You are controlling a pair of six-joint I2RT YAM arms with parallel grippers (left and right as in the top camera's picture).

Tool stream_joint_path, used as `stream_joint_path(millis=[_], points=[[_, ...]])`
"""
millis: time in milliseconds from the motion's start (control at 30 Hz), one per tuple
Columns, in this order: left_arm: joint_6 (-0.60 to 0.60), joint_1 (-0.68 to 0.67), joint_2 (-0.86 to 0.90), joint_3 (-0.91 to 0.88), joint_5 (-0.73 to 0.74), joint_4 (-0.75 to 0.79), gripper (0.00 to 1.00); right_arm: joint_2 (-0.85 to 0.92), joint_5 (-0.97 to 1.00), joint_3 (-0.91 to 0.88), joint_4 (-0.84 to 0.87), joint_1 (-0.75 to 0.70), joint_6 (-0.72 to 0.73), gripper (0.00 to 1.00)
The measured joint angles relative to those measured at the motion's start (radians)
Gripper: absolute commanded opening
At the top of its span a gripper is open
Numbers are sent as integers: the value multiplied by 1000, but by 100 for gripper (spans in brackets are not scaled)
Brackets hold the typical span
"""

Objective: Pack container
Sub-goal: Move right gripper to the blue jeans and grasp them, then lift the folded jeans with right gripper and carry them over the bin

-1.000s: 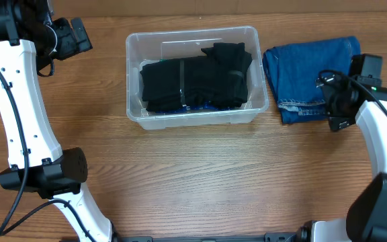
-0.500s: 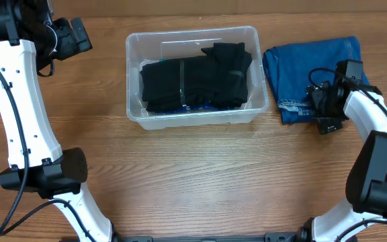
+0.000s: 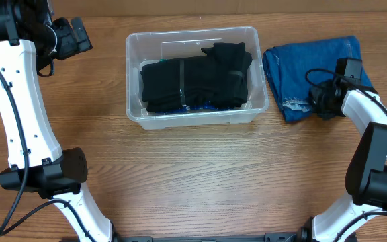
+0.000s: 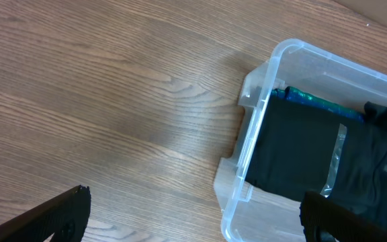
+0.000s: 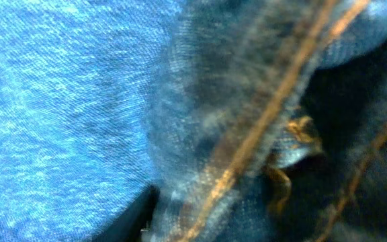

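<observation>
The clear container (image 3: 192,35) stands at the table's back middle, holding folded black clothes (image 3: 193,84). Folded blue jeans (image 3: 308,67) lie just to its right. My right gripper (image 3: 318,101) sits at the jeans' near right edge. In the right wrist view denim (image 5: 59,101) fills the frame, and a stitched seam is bunched in my right gripper (image 5: 207,202), which is shut on it; one dark finger (image 5: 130,218) shows. My left gripper (image 3: 79,33) hovers open to the left of the container. In its wrist view my left gripper (image 4: 193,218) holds nothing above the container's corner (image 4: 261,107).
A teal item (image 4: 314,102) peeks out beside the black clothes (image 4: 301,154) in the bin. Bare wood table (image 3: 193,175) stretches in front of the container. The white arm links stand at the left (image 3: 19,101) and right (image 3: 381,128) edges.
My right gripper moved left and down onto the near right edge of the jeans and closed on the fabric. The left arm has not moved.
</observation>
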Motion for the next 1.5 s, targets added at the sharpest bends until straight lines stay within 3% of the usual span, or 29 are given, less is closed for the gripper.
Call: stream_joint_path(millis=[267,533,1000,1133,1267,1500], points=[[0,0,0,0,0,0,100,-2,4,26,-38,0,-139,4],[0,0,0,0,0,0,100,-110,50,310,-354,2,-234,4],[0,0,0,0,0,0,100,-317,86,602,-592,31,-202,4],[0,0,0,0,0,0,100,-423,91,661,-574,129,-176,4],[0,0,0,0,0,0,100,-494,167,687,-549,338,49,4],[0,0,0,0,0,0,100,-354,498,687,-474,782,356,4]])
